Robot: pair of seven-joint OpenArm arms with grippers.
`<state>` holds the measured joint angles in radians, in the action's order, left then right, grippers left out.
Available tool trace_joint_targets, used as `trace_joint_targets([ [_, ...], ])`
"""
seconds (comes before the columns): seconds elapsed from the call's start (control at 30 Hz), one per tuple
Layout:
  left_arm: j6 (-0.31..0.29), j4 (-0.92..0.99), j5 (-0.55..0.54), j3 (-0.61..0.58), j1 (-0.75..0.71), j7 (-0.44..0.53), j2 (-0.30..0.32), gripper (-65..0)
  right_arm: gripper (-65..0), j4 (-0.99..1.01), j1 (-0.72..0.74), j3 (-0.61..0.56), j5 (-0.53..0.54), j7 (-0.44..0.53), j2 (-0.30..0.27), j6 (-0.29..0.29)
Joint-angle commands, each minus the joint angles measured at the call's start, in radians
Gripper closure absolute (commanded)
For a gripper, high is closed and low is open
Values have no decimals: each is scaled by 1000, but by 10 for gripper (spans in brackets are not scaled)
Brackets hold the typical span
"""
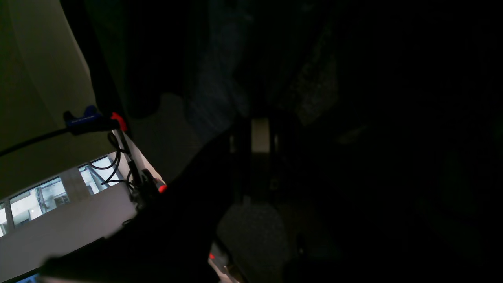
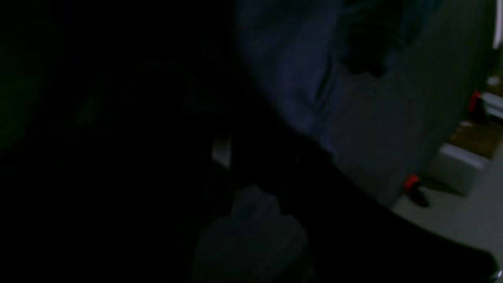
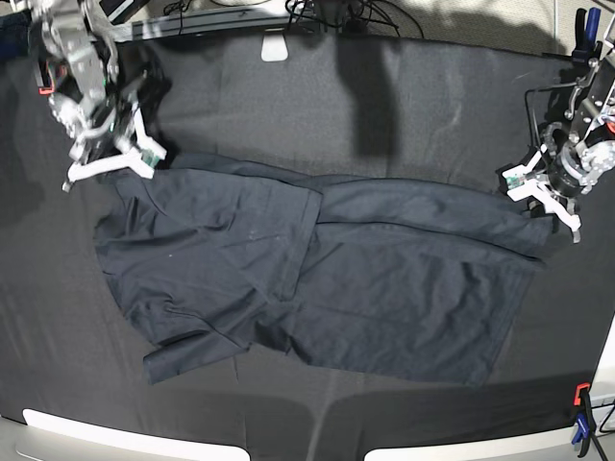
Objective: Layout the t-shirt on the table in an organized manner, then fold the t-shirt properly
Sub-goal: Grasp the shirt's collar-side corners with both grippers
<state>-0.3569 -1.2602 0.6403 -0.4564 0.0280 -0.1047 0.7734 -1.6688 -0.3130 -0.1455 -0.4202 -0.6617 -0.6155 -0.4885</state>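
Black bench (image 3: 404, 96) carries the t-shirt (image 3: 317, 279), lying between the left hand (image 3: 544, 196), clamped on its hem, and the right hand (image 3: 110, 163), reaching for the opposite edge, to flatten it.

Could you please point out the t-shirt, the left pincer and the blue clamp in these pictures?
t-shirt (image 3: 404, 288), base view, on its flat body panel.
left pincer (image 3: 546, 195), base view, between its white fingertips at the shirt's edge.
blue clamp (image 3: 579, 427), base view, on its handle.

wrist views: mostly black, blurred | t-shirt (image 3: 307, 279): neck label hidden | clamp (image 3: 580, 408): cut by edge
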Motion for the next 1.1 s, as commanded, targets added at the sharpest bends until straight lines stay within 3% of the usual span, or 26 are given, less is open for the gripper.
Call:
trace_joint_targets([
  [0.0, -20, -2, -5, 4, 6, 0, 14, 0, -168, 25, 6, -11, 8, -8, -13, -10],
  [0.07, -20, -2, -5, 4, 6, 1, 14, 0, -168, 58, 24, -42, 8, -8, -13, -10],
  [0.2, -20, -2, -5, 4, 6, 0, 14, 0, -247, 77, 73, -99, 7, -8, -13, -10],
  [0.3, -20, -2, -4, 4, 5, 0, 14, 0, -270, 76, 103, -134, 16, -33, -14, -10],
  [0.47, -20, -2, -4, 4, 8, 0, 14, 0, -270, 72, 111, -147, 153, -170, -15, -13],
  [0.6, -20, -2, -5, 4, 11, 0, 14, 0, -270, 45, 111, -147, 279, -294, -33, -89],
  [0.7, -20, -2, -5, 4, 11, 0, 14, 0, -270, 7, 111, -147, 300, -358, -44, -91],
  [0.8, -20, -2, -5, 4, 11, 0, 14, 0, -270, -21, 111, -147, 298, -322, -50, -91],
  [1.0, -20, -2, -5, 4, 11, 0, 14, 0, -270, -21, 111, -150, 209, -110, -47, -93],
  [1.07, -20, -2, -5, 4, 11, 0, 14, 0, -270, -21, 111, -151, 181, -73, -46, -118],
])
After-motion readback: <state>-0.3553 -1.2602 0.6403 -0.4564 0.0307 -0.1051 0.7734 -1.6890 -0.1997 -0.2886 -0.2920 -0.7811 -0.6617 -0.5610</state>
